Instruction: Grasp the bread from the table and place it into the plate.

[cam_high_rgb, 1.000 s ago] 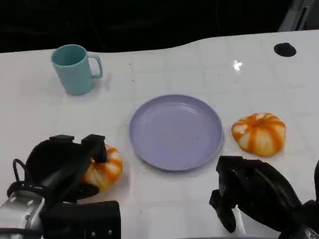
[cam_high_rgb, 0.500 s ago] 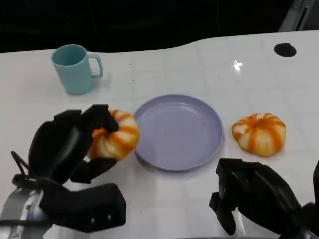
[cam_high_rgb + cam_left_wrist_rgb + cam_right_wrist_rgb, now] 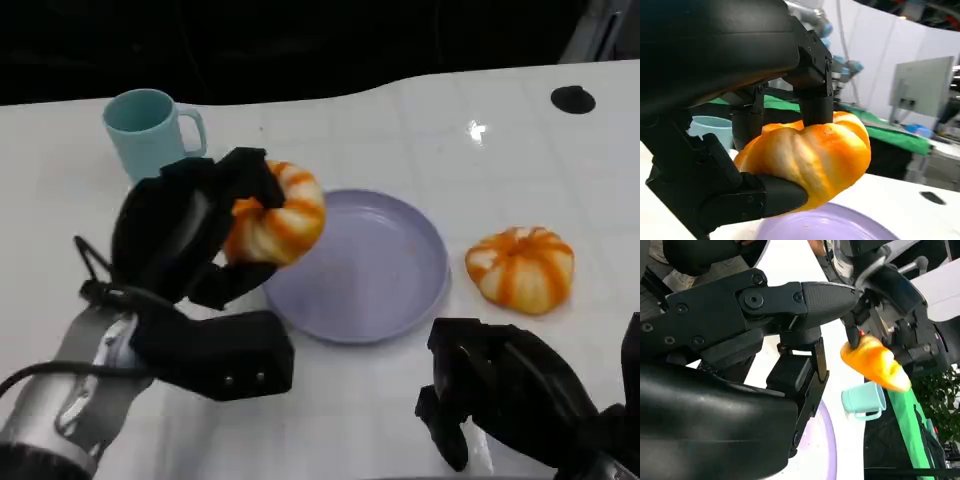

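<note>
My left hand (image 3: 190,235) grips an orange-and-white striped bread (image 3: 278,215) and holds it in the air over the left rim of the lavender plate (image 3: 375,265). The left wrist view shows the bread (image 3: 810,160) pinched between black fingers (image 3: 812,82), with the plate (image 3: 840,227) below it. A second striped bread (image 3: 520,268) lies on the table right of the plate. My right hand (image 3: 500,395) hovers at the front right, fingers curled in with nothing in them. The right wrist view shows the held bread (image 3: 874,362) beyond my right hand's fingers (image 3: 790,310).
A teal mug (image 3: 150,135) stands at the back left, behind my left hand, and appears in the right wrist view too (image 3: 864,400). A small black disc (image 3: 571,99) lies at the far right. The white table's far edge (image 3: 330,95) borders a dark background.
My left hand has lifted the bread off the table at the front left and carried it up and rightward to the plate's left rim. The right hand has stayed in place.
</note>
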Motion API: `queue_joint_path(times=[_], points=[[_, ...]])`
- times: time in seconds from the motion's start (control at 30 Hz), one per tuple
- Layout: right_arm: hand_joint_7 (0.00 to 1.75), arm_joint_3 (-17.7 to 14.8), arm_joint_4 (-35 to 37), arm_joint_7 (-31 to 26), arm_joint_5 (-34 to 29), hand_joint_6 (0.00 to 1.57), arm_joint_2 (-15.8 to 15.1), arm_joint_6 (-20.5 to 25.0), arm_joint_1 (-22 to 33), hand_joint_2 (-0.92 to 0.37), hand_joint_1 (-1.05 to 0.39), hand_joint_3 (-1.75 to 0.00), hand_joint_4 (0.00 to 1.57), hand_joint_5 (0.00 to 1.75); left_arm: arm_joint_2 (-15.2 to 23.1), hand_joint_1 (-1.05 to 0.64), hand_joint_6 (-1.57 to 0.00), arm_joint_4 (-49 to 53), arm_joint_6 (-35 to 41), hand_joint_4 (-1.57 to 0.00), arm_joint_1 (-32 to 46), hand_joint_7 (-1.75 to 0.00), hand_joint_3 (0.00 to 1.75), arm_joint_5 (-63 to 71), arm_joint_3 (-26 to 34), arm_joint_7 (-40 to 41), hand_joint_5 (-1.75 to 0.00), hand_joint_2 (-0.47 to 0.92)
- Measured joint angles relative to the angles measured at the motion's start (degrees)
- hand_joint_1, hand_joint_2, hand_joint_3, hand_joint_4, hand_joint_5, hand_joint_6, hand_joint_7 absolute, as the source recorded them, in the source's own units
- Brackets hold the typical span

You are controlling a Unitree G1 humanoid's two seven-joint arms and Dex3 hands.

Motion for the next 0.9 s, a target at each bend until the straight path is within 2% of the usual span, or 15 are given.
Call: queue_joint_path(times=[0.13, 0.17, 0.37, 0.43, 0.47, 0.53, 0.6, 0.63, 0.7, 0.8, 0.9], points=[[1.52, 0.02, 0.19, 0.04, 0.00, 1.10, 0.02, -0.02, -0.13, -0.92, -0.93, -0.35, 1.29, 1.60, -2.28, -0.15, -0.74, 6.72, -0.15, -0.95, -5.18, -1.75, 1.42, 0.83, -2.82, 0.14, -1.75, 0.27], [1.52, 0.01, 0.20, 0.02, -0.04, 1.10, 0.00, -0.06, -0.10, -0.92, -0.93, -0.35, 1.29, 1.60, -2.75, -0.18, -0.75, 8.17, -0.30, -0.96, -6.07, -1.72, 1.39, 0.78, -3.41, 0.10, -1.75, 0.31], [1.52, 0.09, 0.17, -0.12, -0.12, 1.10, 0.03, -0.32, -0.03, -0.92, -0.92, -0.36, 1.29, 1.60, -5.58, -0.19, -0.78, 15.99, -0.11, -0.98, -10.89, -1.75, 1.34, -1.18, -5.78, -4.49, -1.75, 0.38], [1.53, 0.11, 0.13, -0.08, -0.11, 1.10, 0.03, -0.35, -0.01, -0.92, -0.93, -0.37, 1.29, 1.61, -6.32, -0.20, -0.77, 17.66, -0.16, -0.96, -11.78, -1.69, 1.35, -2.15, -6.18, -5.95, -1.75, 0.38], [1.53, 0.12, 0.13, -0.08, -0.12, 1.10, 0.03, -0.41, 0.00, -0.92, -0.93, -0.37, 1.28, 1.61, -6.58, -0.20, -0.76, 18.16, -0.13, -0.90, -12.06, -1.48, 1.27, -2.66, -6.30, -7.17, -1.75, 0.40], [1.53, 0.16, 0.12, -0.08, -0.13, 1.10, 0.03, -0.50, 0.01, -0.92, -0.92, -0.37, 1.28, 1.61, -6.86, -0.23, -0.76, 18.66, 0.23, -0.73, -12.42, -0.89, 0.89, -4.22, -6.43, -10.16, -1.62, 0.55], [1.52, 0.17, 0.12, -0.06, -0.10, 1.11, 0.04, -0.51, 0.01, -0.92, -0.92, -0.36, 1.29, 1.60, -6.83, -0.28, -0.74, 18.68, 1.18, -0.61, -12.61, -0.40, 0.51, -5.09, -6.50, -13.44, -1.24, 0.73], [1.51, 0.17, 0.10, -0.06, -0.06, 1.12, 0.06, -0.50, 0.02, -0.92, -0.92, -0.35, 1.29, 1.60, -6.70, -0.33, -0.68, 18.70, 1.22, -0.53, -12.64, -0.20, 0.29, -5.69, -6.57, -15.12, -0.96, 0.84], [1.51, 0.17, -0.05, -0.07, 0.04, 1.11, 0.18, -0.44, 0.02, -0.92, -0.92, -0.35, 1.29, 1.60, -5.94, -0.51, -0.49, 18.79, 1.02, -0.34, -12.86, -0.04, 0.26, -5.79, -7.35, -17.67, -0.62, 0.90], [1.50, 0.22, -0.22, -0.06, 0.03, 1.11, 0.27, -0.45, 0.02, -0.92, -0.93, -0.36, 1.29, 1.59, -4.00, -0.71, -0.33, 18.84, 1.42, -0.18, -13.88, 0.00, 0.39, -3.87, -9.38, -20.33, -0.47, 0.92], [1.50, 0.28, -0.37, -0.11, -0.01, 1.11, 0.28, -0.44, 0.03, -0.92, -0.92, -0.35, 1.30, 1.60, -2.48, -0.80, -0.27, 18.67, 2.60, -0.07, -14.76, 0.00, 0.48, -2.19, -10.60, -21.63, -0.41, 0.92]])
